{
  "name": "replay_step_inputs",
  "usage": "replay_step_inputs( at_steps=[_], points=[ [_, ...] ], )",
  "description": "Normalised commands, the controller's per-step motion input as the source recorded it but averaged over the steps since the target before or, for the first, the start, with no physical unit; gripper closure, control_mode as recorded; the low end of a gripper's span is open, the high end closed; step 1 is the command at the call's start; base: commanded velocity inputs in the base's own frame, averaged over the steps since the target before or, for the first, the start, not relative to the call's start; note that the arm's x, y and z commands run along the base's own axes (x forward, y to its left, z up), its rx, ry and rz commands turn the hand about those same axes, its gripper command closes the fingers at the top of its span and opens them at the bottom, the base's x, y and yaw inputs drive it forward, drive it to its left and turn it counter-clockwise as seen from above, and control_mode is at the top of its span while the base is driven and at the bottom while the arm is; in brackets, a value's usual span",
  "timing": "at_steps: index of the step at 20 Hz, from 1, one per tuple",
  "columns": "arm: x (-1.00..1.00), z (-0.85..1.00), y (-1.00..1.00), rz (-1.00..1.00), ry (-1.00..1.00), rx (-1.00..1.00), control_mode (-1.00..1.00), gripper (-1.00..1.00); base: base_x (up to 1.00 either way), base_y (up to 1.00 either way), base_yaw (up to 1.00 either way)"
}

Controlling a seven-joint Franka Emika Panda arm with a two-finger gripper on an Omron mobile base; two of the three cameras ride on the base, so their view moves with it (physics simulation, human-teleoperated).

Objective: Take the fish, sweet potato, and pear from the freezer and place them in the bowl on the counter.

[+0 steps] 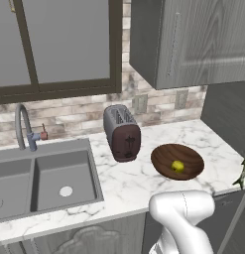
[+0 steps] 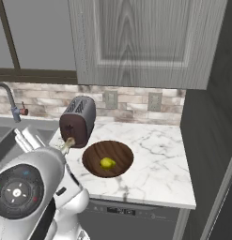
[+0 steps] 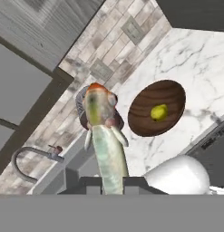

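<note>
One fruit lies in the bowl (image 1: 177, 161): the pear (image 1: 178, 166), yellow-green, resting a little off the middle of the dark wooden dish. The bowl stands on the white marble worktop (image 1: 134, 183), just beside the toaster (image 1: 122, 133) and well apart from the sink (image 1: 44, 181) with its curved faucet (image 1: 24, 128).

The fish (image 3: 105, 140) is up in the air, pinched between the fingers of the hand (image 3: 111, 183), which are pressed against the middle of its body on either side. In the hand view its long axis runs straight out from the fingers, head farthest from them and mid-body at the grip. The head overlaps the toaster in that view, and the bowl lies off to its side. At the right edge of the left base view the fish's tail (image 1: 244, 172) shows, level with the worktop's front corner.

The arm's white elbow bulks low in both base views, in front of the worktop edge. The hand view looks down at a slant over the worktop and brick wall.
</note>
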Motion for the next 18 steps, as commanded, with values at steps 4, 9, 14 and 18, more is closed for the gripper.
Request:
replay_step_inputs(
  at_steps=[4, 9, 14, 18],
  points=[
    [0.65, -0.49, 0.00, -0.11, 0.10, 0.00, -1.00, 1.00, 0.00, 0.00, 0.00],
    [0.81, -0.26, 0.00, -0.03, 0.07, 0.00, -1.00, 1.00, 0.00, 0.00, 0.00],
    [0.73, -0.45, 0.00, 0.00, 0.10, 0.00, -1.00, 1.00, 0.00, 0.00, 0.00],
    [0.59, -0.49, 0.00, 0.00, 0.11, 0.00, -1.00, 1.00, 0.00, 0.00, 0.00]
  ],
)
